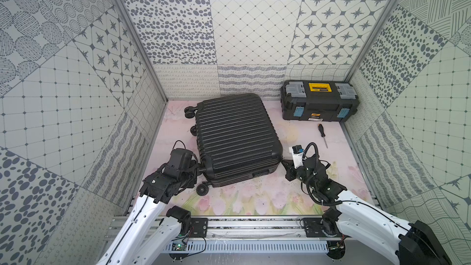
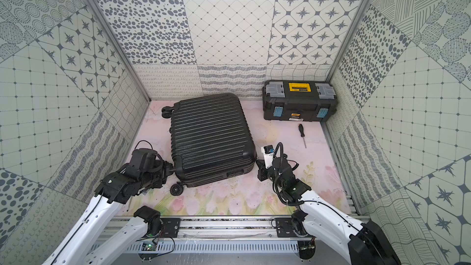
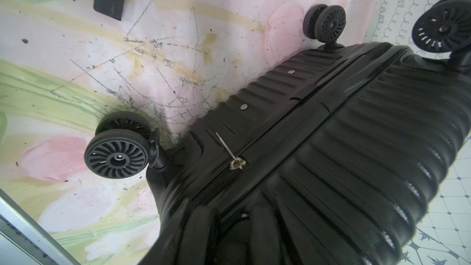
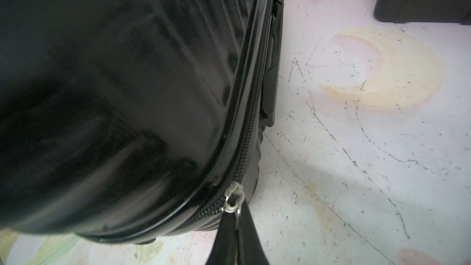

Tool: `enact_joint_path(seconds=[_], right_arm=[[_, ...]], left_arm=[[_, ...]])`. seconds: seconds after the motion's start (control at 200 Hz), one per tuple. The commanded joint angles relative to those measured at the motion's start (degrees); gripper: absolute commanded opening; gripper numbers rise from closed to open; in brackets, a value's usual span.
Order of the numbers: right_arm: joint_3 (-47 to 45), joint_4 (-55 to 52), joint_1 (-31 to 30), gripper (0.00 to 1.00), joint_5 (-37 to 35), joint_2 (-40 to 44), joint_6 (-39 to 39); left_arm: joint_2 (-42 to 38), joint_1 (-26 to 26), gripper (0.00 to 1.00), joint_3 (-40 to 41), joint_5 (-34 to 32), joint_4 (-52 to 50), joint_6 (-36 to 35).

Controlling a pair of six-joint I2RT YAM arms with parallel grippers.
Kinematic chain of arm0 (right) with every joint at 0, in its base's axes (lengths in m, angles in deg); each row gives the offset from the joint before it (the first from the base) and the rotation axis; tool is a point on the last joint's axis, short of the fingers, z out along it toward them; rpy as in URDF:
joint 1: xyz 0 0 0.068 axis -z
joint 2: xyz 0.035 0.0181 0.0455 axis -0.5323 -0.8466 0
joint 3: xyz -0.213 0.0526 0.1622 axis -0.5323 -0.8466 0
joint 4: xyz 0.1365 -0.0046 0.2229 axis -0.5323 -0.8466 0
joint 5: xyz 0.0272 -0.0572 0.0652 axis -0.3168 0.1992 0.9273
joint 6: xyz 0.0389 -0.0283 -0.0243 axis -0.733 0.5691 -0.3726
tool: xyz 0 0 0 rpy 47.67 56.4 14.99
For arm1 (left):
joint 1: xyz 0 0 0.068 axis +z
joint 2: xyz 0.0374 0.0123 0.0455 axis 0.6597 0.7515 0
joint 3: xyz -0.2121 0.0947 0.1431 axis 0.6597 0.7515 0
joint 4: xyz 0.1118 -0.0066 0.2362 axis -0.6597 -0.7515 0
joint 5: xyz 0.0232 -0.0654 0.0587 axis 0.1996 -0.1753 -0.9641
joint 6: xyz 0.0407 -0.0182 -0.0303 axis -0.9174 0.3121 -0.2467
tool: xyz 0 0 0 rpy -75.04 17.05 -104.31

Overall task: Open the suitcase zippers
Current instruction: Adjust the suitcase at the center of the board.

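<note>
Pinching a zipper pull (image 4: 232, 198), right gripper (image 4: 238, 221) hides it from top views.

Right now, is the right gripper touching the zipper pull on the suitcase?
Touching. In the right wrist view the right gripper is shut on the silver zipper pull at the corner seam of the suitcase.

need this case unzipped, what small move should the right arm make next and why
Probably draw the right gripper along the seam, away from the near corner: it is shut on the zipper pull at the corner of the suitcase, and the zipper track ahead along that side looks closed.
</note>
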Motion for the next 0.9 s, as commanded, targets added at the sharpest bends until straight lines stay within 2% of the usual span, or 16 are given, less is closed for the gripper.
enact_joint_path(seconds=[0.0, 0.3, 0.465, 0.58, 0.71, 0.755, 0.795, 0.85, 0.896], right_arm=[[0.96, 2.08, 2.01, 0.0, -6.14, 0.5, 1.08], [6.55, 12.64, 3.55, 0.0, -9.39, -13.34, 6.84], [7.29, 17.65, 5.73, 0.0, -8.37, -16.41, 7.24], [9.29, 20.64, 8.29, 0.0, -0.44, -20.53, 6.98], [14.22, 22.24, 13.64, 0.0, 15.89, -30.77, 2.61], [13.87, 24.46, 13.59, 0.0, 19.39, -31.53, 2.65], [11.98, 29.3, 12.94, 0.0, 21.76, -31.1, 2.38], [9.06, 35.92, 11.02, 0.0, 23.86, -29.47, 3.48], [9.06, 35.28, 8.46, 0.0, 24.37, -27.94, 6.41]], left_arm=[[1.43, 3.51, 0.11, -1.25, -0.14, -4.03, -15.22], [4.69, 4.34, 0.1, -2.72, 0.57, -3.07, -18.22], [6.02, 5.13, 0.1, -4.14, 0.82, -3.2, -20.11], [6.96, 5.72, 0.1, -4.55, 1.11, -2.58, -21.78], [9.86, 8.11, 0.1, -4.24, 5.58, 2.39, -26.89], [12.53, 9.54, 0.15, -4.84, 8.34, 4.35, -30.69], [15.54, 10.82, 0.24, -6.34, 10.05, 4.4, -33.77], [19.57, 11.93, 0.45, -8.83, 11.21, 4.79, -38.96], [22.68, 12.53, 0.59, -11.63, 10.12, 3.17, -42.37]])
